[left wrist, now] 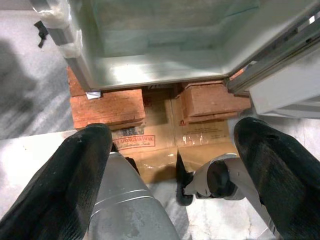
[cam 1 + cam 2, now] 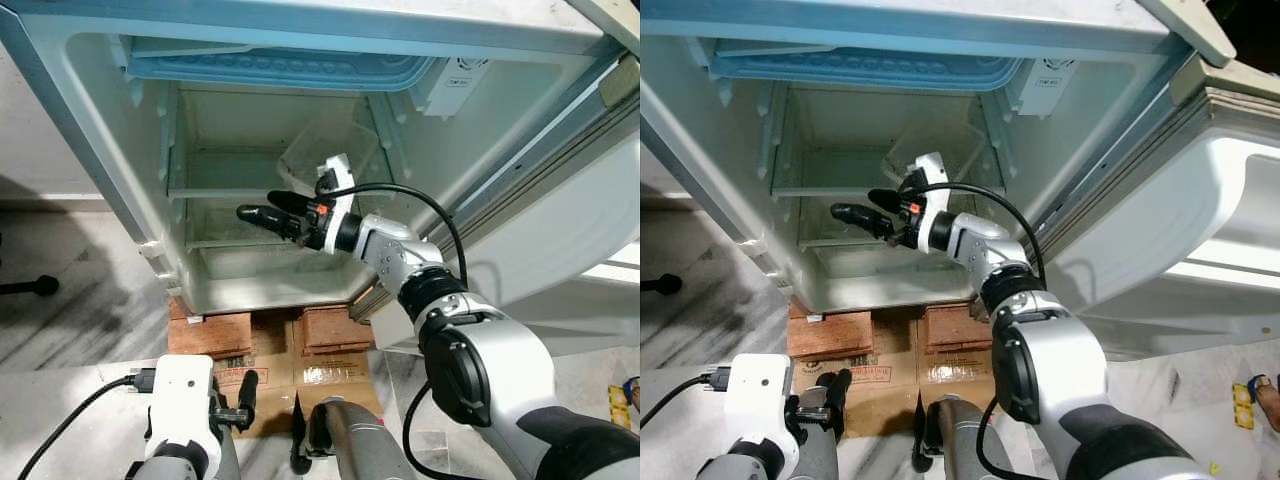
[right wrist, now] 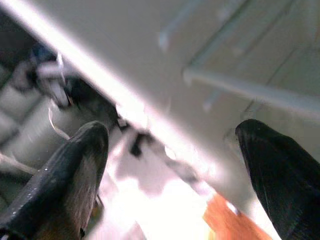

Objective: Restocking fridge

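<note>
We are reaching our right gripper (image 2: 272,208) into the open white fridge (image 2: 90,140), fingers spread wide and holding nothing, just below a clear plastic tub (image 2: 325,150) inside. Our left gripper (image 1: 172,170) is hanging low over the cardboard-and-brick base (image 1: 150,107), fingers wide apart.

Silver right arm (image 2: 470,345), black joint rings, black cable (image 2: 400,192); white wrist housing (image 2: 183,395); right gripper (image 2: 268,207): long black fingers, orange mark.
</note>
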Controlling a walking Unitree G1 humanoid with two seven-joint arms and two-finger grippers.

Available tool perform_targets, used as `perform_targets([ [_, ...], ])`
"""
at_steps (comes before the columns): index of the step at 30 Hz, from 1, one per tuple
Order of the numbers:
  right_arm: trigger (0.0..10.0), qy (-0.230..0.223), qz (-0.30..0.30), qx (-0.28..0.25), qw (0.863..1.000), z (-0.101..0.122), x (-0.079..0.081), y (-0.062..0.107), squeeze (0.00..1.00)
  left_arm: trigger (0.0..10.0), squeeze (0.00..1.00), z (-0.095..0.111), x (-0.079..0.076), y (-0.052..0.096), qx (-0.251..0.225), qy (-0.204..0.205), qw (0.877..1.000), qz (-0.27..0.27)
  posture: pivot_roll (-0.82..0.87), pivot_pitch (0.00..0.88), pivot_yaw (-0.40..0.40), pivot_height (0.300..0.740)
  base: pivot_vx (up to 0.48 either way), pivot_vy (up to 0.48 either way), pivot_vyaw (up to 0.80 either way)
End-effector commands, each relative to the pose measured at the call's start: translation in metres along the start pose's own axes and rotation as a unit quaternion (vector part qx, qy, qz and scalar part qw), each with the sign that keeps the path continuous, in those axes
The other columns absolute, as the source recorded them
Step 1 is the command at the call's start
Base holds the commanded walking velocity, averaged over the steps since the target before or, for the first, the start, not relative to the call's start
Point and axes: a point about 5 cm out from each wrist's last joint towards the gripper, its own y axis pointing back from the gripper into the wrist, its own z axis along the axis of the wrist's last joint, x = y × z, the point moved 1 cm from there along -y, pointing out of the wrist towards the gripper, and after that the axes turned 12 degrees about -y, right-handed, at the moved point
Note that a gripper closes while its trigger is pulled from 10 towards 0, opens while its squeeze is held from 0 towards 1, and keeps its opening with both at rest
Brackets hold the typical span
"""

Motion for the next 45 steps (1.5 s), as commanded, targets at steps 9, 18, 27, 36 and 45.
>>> perform_targets([
  [9,10.0,0.061,-0.161,0.023,0.985,-0.005,-0.032,0.025,0.78,10.0,0.00,-0.002,-0.003,-0.002,0.007,-0.001,1.000,-0.012,0.27,0.231,-0.200,0.740,0.000,0.000,0.00],
  [18,10.0,0.100,-0.238,-0.033,0.965,0.014,-0.040,0.031,0.41,10.0,0.00,-0.001,-0.002,-0.006,0.005,-0.002,1.000,-0.011,0.27,0.226,-0.199,0.740,0.000,0.000,0.00],
  [27,10.0,0.132,-0.333,-0.062,0.932,0.033,-0.051,0.046,0.00,10.0,0.00,0.001,0.000,-0.009,0.003,-0.006,1.000,-0.008,0.27,0.218,-0.199,0.740,0.000,0.000,0.00],
  [36,10.0,0.142,-0.362,-0.076,0.918,0.046,-0.055,0.056,0.00,10.0,0.00,0.006,0.002,-0.019,-0.009,-0.012,1.000,-0.008,0.26,0.191,-0.198,0.740,0.000,0.000,0.00],
  [45,10.0,0.122,-0.308,-0.009,0.943,0.017,-0.060,0.065,0.00,10.0,0.00,0.024,0.002,-0.033,-0.058,-0.022,0.998,-0.022,0.22,0.146,-0.182,0.740,0.000,0.000,0.00],
])
